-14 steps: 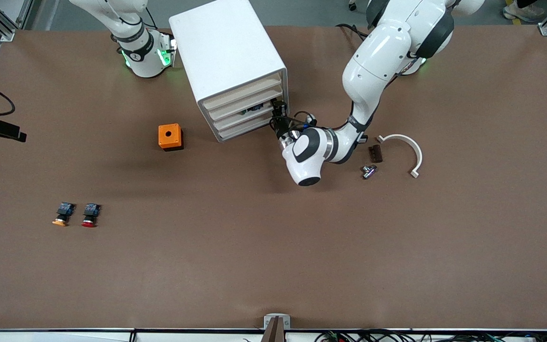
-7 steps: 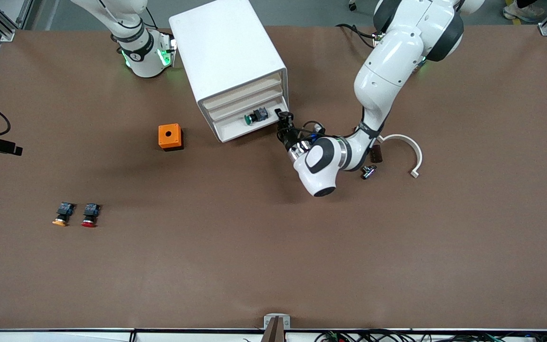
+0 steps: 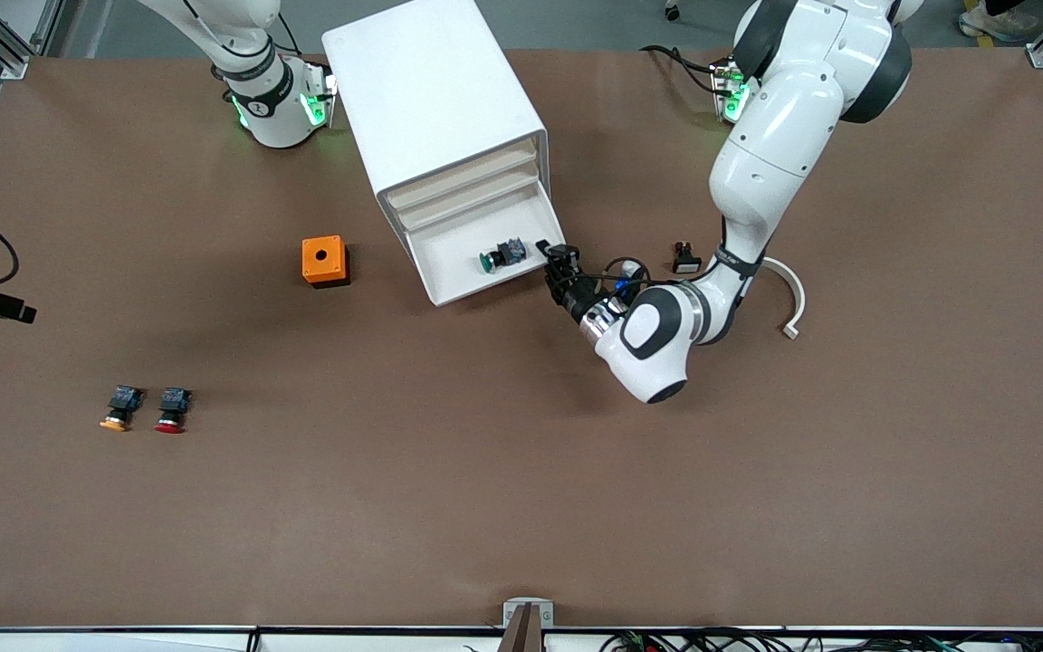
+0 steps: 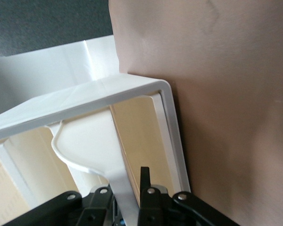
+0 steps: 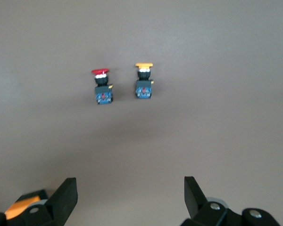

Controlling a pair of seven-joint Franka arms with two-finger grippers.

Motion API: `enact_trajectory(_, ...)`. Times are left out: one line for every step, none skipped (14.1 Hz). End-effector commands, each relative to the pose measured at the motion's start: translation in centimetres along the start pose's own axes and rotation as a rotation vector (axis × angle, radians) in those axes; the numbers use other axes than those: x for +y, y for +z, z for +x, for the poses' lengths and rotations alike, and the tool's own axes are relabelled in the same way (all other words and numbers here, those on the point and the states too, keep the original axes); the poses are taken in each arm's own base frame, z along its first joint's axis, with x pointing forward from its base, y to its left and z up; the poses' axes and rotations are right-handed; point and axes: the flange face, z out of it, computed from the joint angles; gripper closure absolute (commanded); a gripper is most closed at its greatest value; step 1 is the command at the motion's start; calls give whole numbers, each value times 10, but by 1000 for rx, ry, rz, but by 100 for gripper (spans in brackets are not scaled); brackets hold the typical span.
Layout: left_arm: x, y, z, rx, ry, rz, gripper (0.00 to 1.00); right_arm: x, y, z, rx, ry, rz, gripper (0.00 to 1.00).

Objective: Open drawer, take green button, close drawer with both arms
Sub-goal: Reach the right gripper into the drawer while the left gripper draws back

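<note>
The white cabinet stands near the arms' bases, and its lowest drawer is pulled out toward the front camera. The green-capped button lies on its side in that drawer, at the end nearest my left gripper. My left gripper is shut on the drawer's front at its corner. In the left wrist view the white handle tab sits pinched in the left gripper. My right gripper is open and empty, high over the table; the front view shows its fingers at the far left edge.
An orange box sits beside the cabinet toward the right arm's end. An orange-capped button and a red-capped button lie nearer the front camera; the red-capped button also shows in the right wrist view. A white curved piece and a small dark part lie by the left arm.
My left gripper has drawn the lowest drawer out toward the front camera, and the green-capped button has come into sight inside it. The left arm's elbow swung outward.
</note>
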Motion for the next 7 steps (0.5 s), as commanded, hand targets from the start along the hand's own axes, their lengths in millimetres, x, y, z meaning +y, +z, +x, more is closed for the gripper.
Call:
enact_trajectory(-2, -21, -2, -58, -6, -8, 81, 3, 28, 0, 40, 5, -7, 0)
enact_trajectory(-1, -26, 0, -67, -7, -10, 81, 3, 37, 3, 49, 5, -9, 0)
enact_trajectory(0, -26, 1, -65, -8, -10, 80, 8, 46, 6, 55, 14, -9, 0)
enact_trajectory(1, -27, 1, -67, -9, -14, 77, 13, 56, 7, 61, 21, -10, 0)
enact_trajectory(1, -26, 1, -71, -11, -20, 62, 16, 67, 6, 72, 26, -12, 0)
enact_trajectory(2, -27, 0, -72, -10, -23, 49, 20, 79, 4, 88, 33, -14, 0)
enact_trajectory(3, -29, 1, -77, -12, -28, 18, 23, 89, 2, 100, 38, -16, 0)
